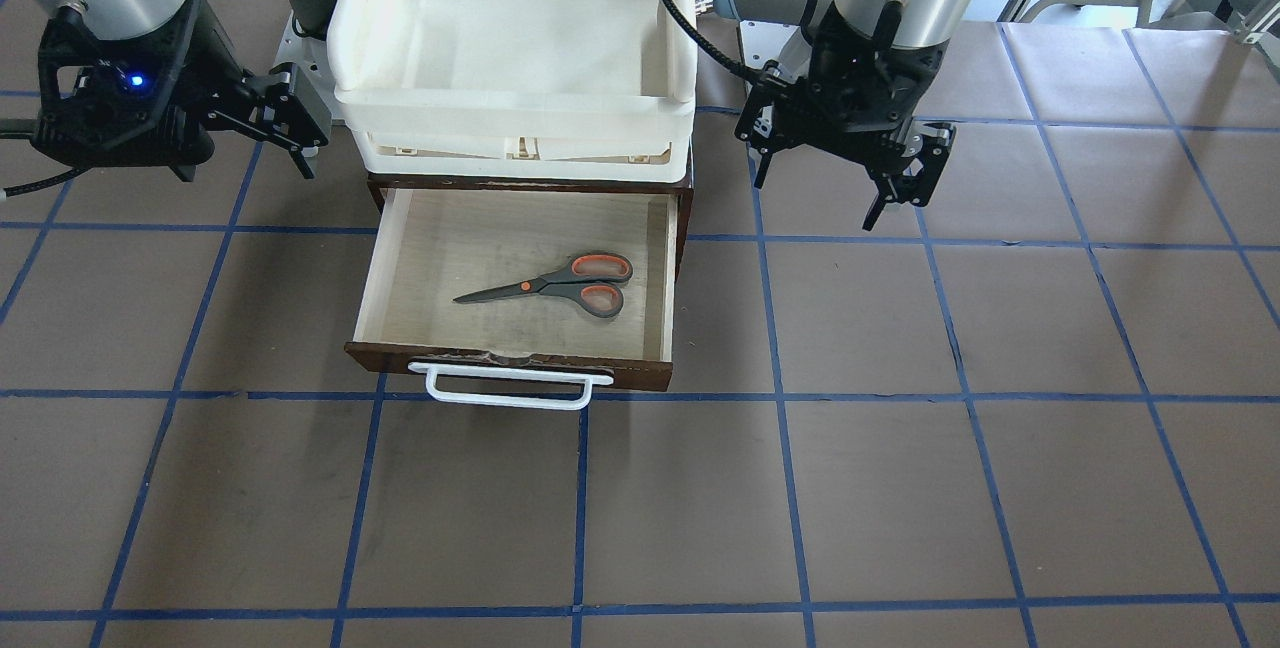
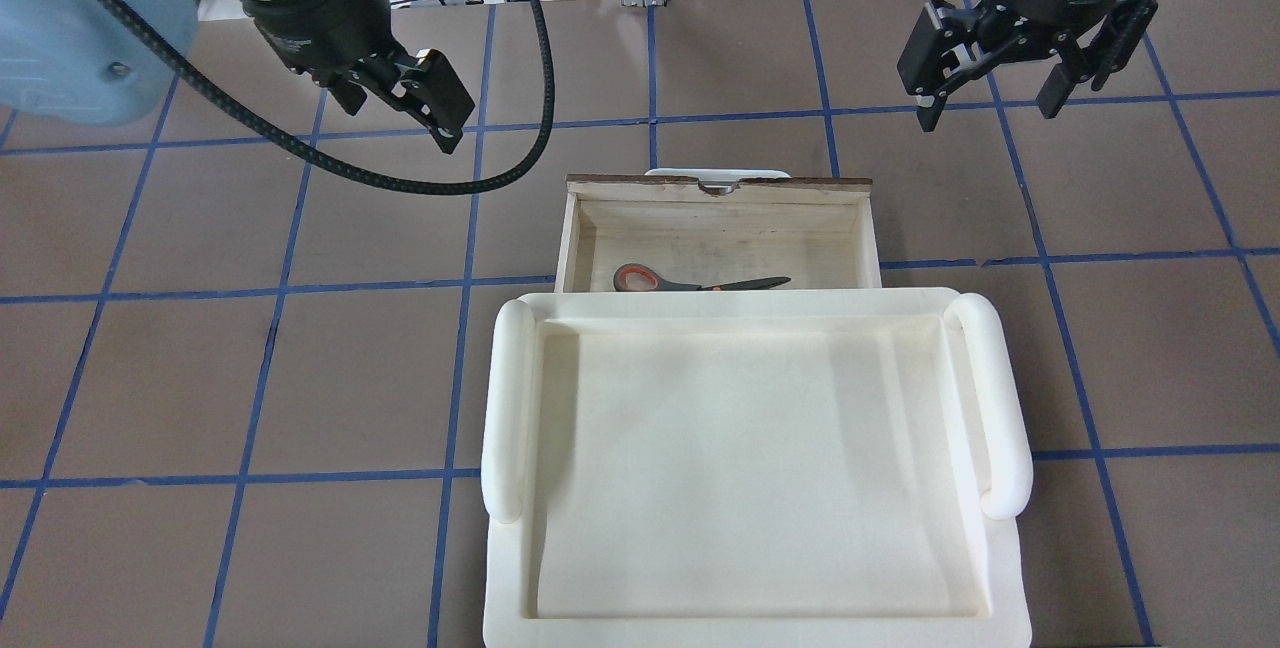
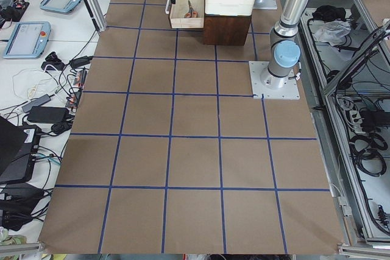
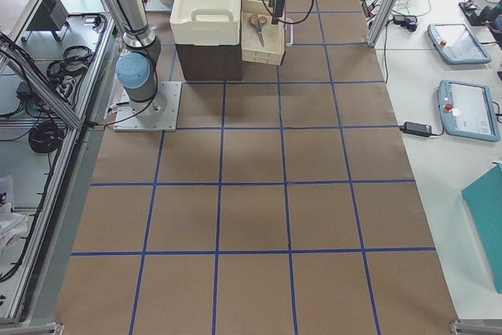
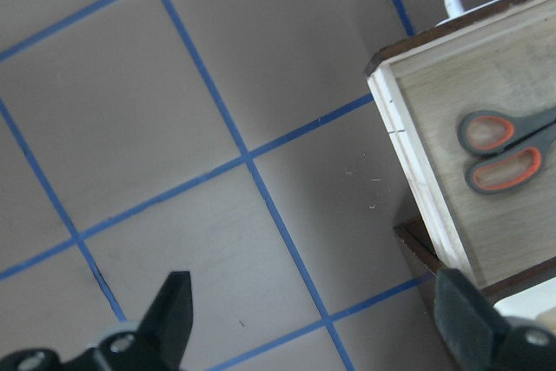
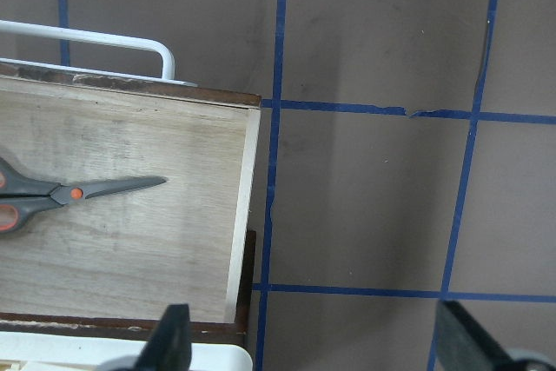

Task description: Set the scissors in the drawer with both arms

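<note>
The scissors (image 1: 560,288) lie flat on the pale floor of the open drawer (image 1: 520,360), handles toward my left side. They also show in the overhead view (image 2: 690,281) and in both wrist views (image 5: 504,149) (image 6: 78,193). My left gripper (image 2: 395,113) is open and empty. It hangs above the table beside the drawer's left side (image 5: 417,171). My right gripper (image 2: 988,108) is open and empty, above the table off the drawer's right front corner (image 6: 243,215). Neither gripper touches anything.
A cream-white tray bin (image 2: 510,408) sits on top of the dark cabinet (image 3: 226,28), behind the pulled-out drawer. The drawer's white bar handle (image 1: 505,390) points away from me. The brown table has blue tape lines. Tablets and cables lie on side benches.
</note>
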`<move>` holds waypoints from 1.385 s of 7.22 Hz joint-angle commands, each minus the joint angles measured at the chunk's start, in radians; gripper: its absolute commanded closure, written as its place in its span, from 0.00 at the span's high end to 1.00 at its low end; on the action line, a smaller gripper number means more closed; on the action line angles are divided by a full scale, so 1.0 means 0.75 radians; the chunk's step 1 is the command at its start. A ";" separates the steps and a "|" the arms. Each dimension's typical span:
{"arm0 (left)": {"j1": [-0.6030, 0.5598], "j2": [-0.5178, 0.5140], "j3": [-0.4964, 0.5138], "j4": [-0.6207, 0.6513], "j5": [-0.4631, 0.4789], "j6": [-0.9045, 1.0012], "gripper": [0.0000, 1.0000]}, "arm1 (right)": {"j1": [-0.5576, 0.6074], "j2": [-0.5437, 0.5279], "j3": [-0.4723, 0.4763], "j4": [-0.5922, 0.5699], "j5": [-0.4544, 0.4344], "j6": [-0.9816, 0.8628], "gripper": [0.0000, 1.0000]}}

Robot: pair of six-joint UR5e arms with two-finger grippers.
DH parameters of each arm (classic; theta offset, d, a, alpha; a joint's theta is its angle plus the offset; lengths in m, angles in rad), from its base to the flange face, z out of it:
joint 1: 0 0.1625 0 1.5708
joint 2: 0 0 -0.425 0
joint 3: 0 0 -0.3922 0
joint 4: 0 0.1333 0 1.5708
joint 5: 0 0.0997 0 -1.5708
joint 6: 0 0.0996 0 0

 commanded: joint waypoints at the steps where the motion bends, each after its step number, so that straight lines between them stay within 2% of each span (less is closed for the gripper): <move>1: 0.034 0.055 -0.028 -0.145 -0.010 -0.354 0.99 | 0.000 0.000 0.000 0.000 0.000 0.000 1.00; 10: 0.070 0.096 -0.067 -0.090 -0.010 -0.386 1.00 | 0.000 0.000 0.002 -0.008 -0.002 -0.002 1.00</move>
